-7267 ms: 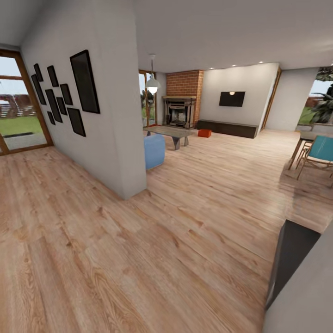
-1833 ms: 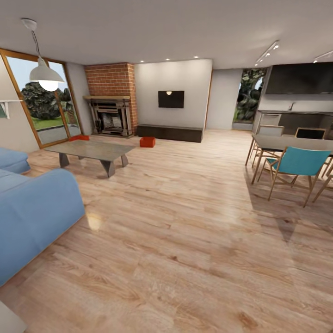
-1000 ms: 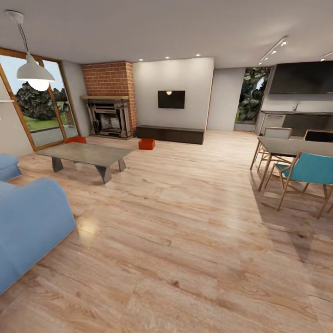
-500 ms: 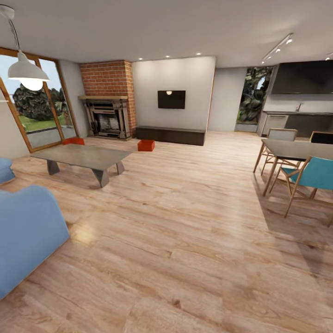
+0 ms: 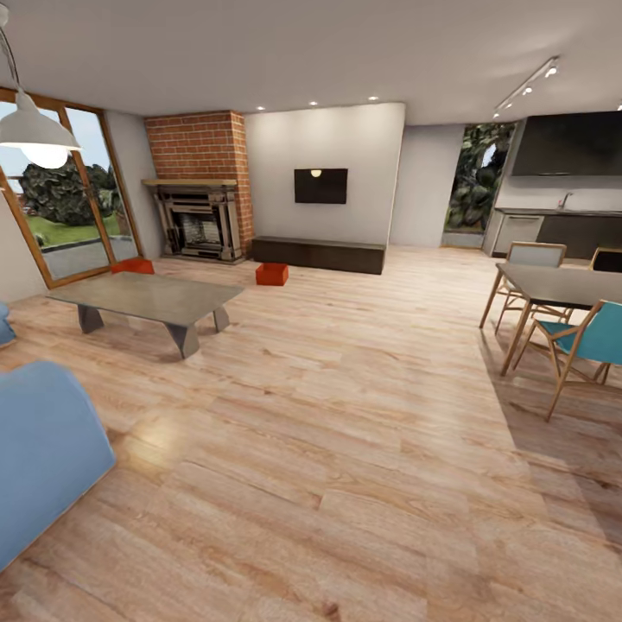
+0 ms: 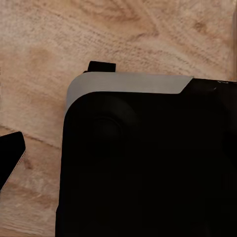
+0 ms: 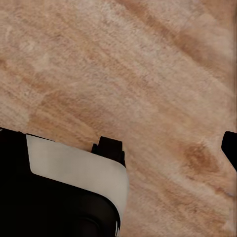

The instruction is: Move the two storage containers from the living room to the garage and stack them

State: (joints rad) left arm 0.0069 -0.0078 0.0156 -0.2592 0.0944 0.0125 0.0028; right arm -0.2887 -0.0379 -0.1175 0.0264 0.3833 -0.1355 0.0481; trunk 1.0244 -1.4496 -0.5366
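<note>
Down at the wrists, each camera looks over dark robot bodywork at light wood planks; the left gripper [image 6: 57, 106] shows two dark finger tips set wide apart with nothing between them, and the right gripper [image 7: 170, 145] likewise stands spread and empty. Outward, in the head view, one storage container [image 5: 272, 274] sits on the living room floor [image 5: 345, 415] before the low dark TV bench [image 5: 318, 254]. Another storage container [image 5: 132, 266] lies beyond the grey coffee table [image 5: 147, 298], near the brick fireplace [image 5: 197, 186].
</note>
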